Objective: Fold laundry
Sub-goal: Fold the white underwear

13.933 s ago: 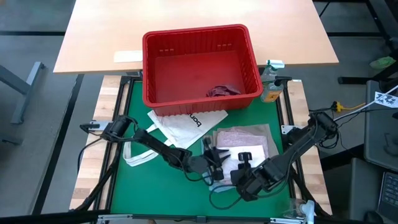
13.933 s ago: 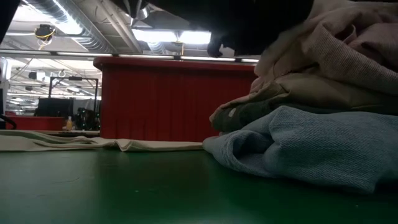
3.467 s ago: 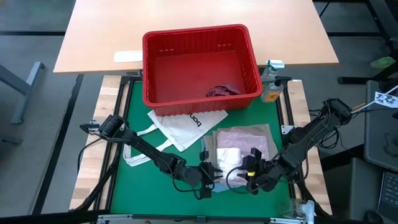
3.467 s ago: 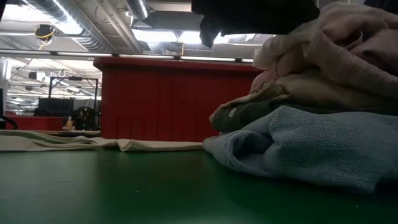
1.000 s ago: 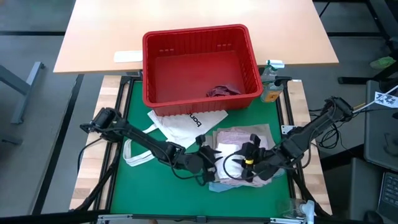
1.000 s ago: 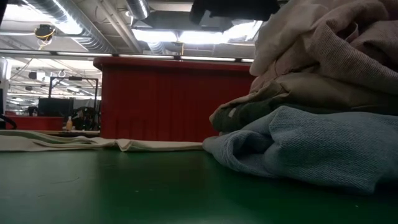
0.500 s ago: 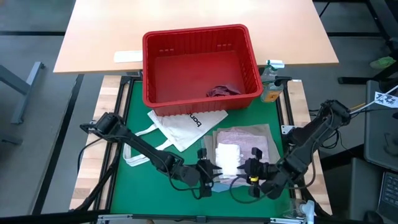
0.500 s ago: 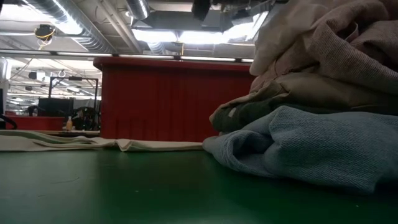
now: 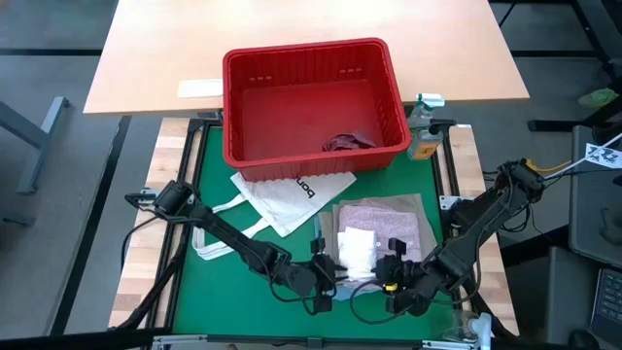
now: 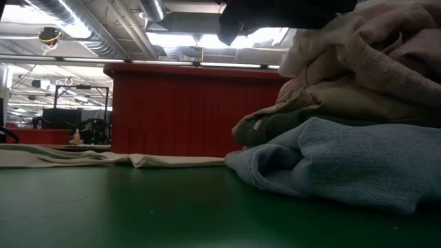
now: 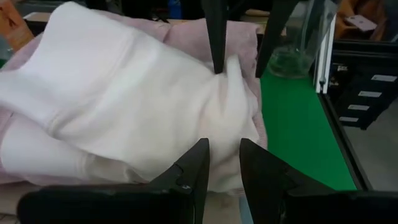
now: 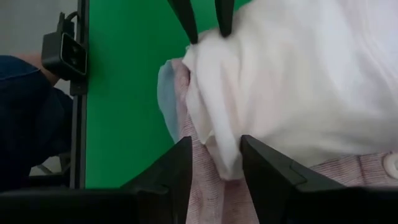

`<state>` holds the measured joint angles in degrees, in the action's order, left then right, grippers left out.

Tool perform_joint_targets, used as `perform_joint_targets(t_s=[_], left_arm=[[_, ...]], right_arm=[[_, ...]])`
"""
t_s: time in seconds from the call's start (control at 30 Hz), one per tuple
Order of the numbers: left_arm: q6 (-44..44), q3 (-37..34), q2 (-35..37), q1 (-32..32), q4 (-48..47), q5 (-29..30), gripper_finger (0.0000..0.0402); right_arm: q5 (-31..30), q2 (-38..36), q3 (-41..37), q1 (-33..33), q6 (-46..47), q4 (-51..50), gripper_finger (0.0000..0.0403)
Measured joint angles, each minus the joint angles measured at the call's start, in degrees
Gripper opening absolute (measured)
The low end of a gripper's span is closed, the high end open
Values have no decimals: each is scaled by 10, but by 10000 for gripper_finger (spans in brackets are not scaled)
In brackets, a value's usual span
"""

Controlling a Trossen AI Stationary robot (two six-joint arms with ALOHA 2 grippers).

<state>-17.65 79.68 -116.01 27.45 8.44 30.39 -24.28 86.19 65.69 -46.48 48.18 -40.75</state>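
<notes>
A small white piece [image 9: 357, 247] lies on top of a pile of folded laundry: mottled pink [image 9: 381, 216], beige [image 10: 344, 96], dark grey-green [image 10: 275, 128] and light blue [image 10: 337, 165] at the bottom. My left gripper [image 9: 333, 269] and my right gripper [image 9: 379, 271] stand at the pile's near side, facing each other, each shut on the white piece [image 11: 124, 106]. A maroon garment [image 9: 347, 142] lies on the floor of the red basket [image 9: 311, 51]. My left gripper pinches the white piece's near edge at its left end [image 11: 222, 164] between its two fingers. It comes from the table's left, slanting a little down. The piece rests bunched on the pink garment. How many layers it holds, I cannot tell. My right gripper pinches the right corner of the white piece's near edge [image 12: 217, 163] between its two fingers, slanting down from the table's near right. The corner sits on the pink garment [image 12: 205, 199], and the rest of the piece lies on the pile.
A white tote bag [image 9: 292, 199] with loop handles lies flat left of the pile, below the basket. A spray bottle [image 9: 424, 124] stands at the mat's far right corner. Bare green mat [image 9: 233, 301] stretches at the near left.
My left gripper has gone toward the table's near edge, both grippers staying shut on the white piece. Its left end has come with it. The piece now lies bunched over the pink garment, with more of its top showing than before.
</notes>
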Motion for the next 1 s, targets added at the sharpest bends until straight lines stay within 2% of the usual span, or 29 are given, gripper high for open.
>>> perform_joint_targets(t_s=[0.3,0.47,0.6,0.7,1.0], left_arm=[[10,0,5,8,19,0,85],[76,0,14,6,71,2,85],[119,0,24,-4,98,17,85],[123,0,26,-20,98,35,85],[98,0,26,-77,26,20,85]], right_arm=[[-1,0,10,0,-5,-4,138],[-3,0,56,0,-43,-22,138],[-40,-1,80,0,-57,-44,138],[-76,-1,78,0,-62,-49,138],[-64,31,77,0,-61,-49,138]])
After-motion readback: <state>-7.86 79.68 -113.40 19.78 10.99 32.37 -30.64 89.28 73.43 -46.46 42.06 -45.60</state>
